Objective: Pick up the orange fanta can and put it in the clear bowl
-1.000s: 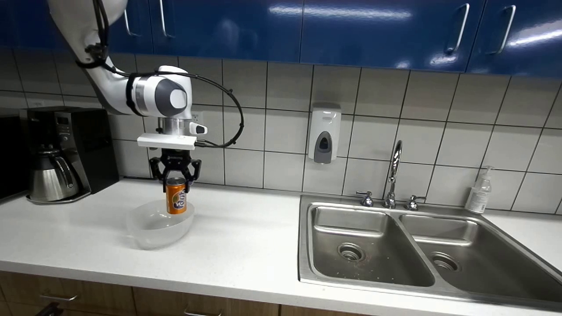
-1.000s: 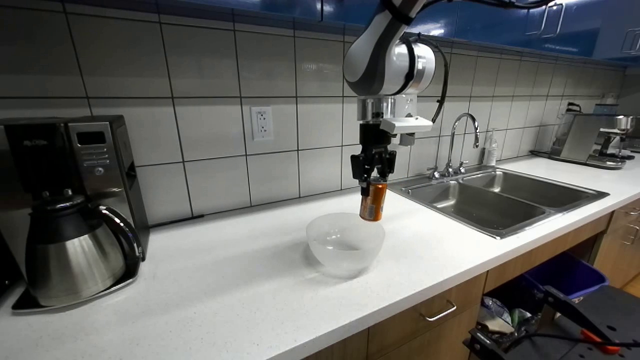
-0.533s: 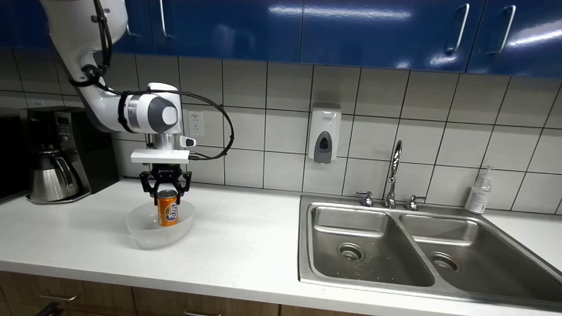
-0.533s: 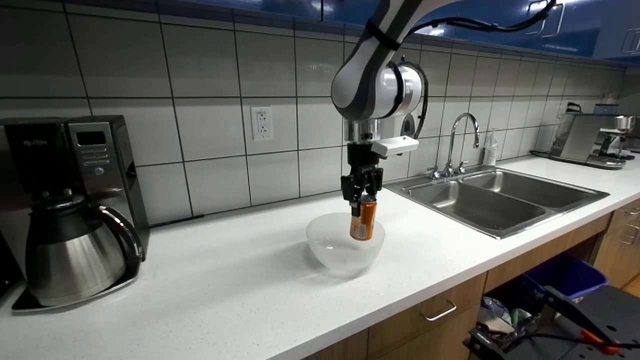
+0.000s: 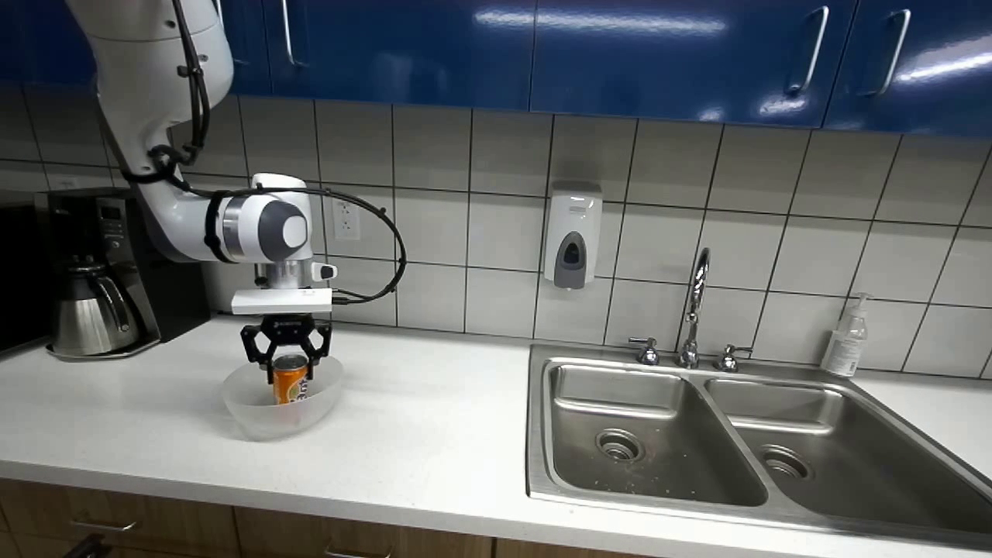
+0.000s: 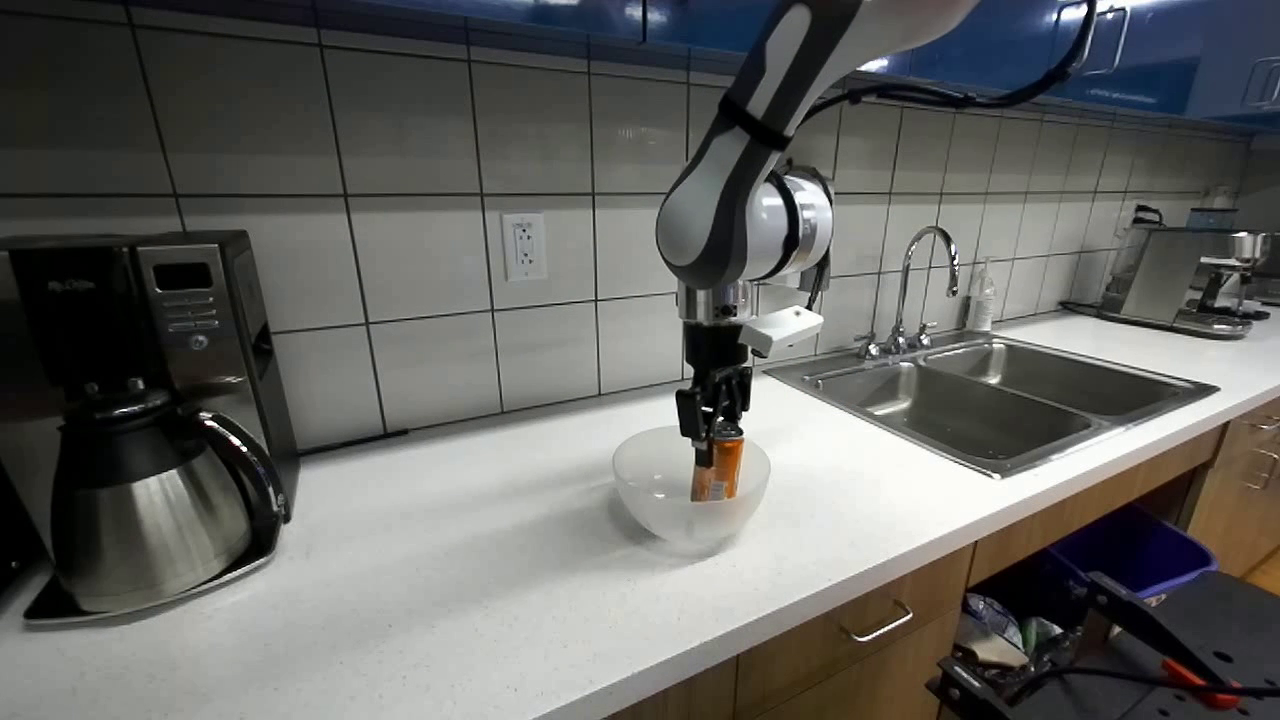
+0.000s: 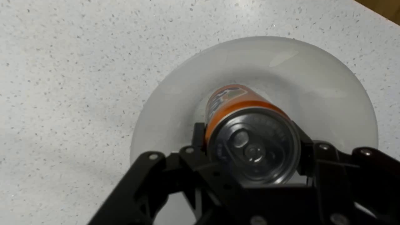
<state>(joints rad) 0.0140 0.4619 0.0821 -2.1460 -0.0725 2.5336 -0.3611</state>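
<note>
Coffee maker (image 6: 205, 365): far left in an exterior view, well apart from the work.
Bowl (image 6: 655, 500): frosted-clear, wide, set on the counter (image 6: 430, 560); judged light.
Bowl risk: may skid or tip, if the can (image 6: 733, 462) is pushed down after it bottoms out, or if the claw (image 5: 291, 375) spreads into the rim on letting go.
Can: inside the bowl, right of its middle in an exterior view, lid up, maybe a slight lean. Base hidden behind the cloudy wall; cannot tell whether it touches bottom.
Can risk: a short drop and a topple, if freed too soon or with the base on the curved side. Cause would be that unseen base.
Claw: clenched on the can, 1 finger on each side, high on the body; lid shows between them in the wrist view. Step looks like setting down; release not yet done.
Arm (image 6: 725, 200): slopes in from upper right, bends at the wrist, last section near plumb, claw aimed straight down.
Sink (image 6: 960, 410): farther right, 2 basins, well apart from the can.
</note>
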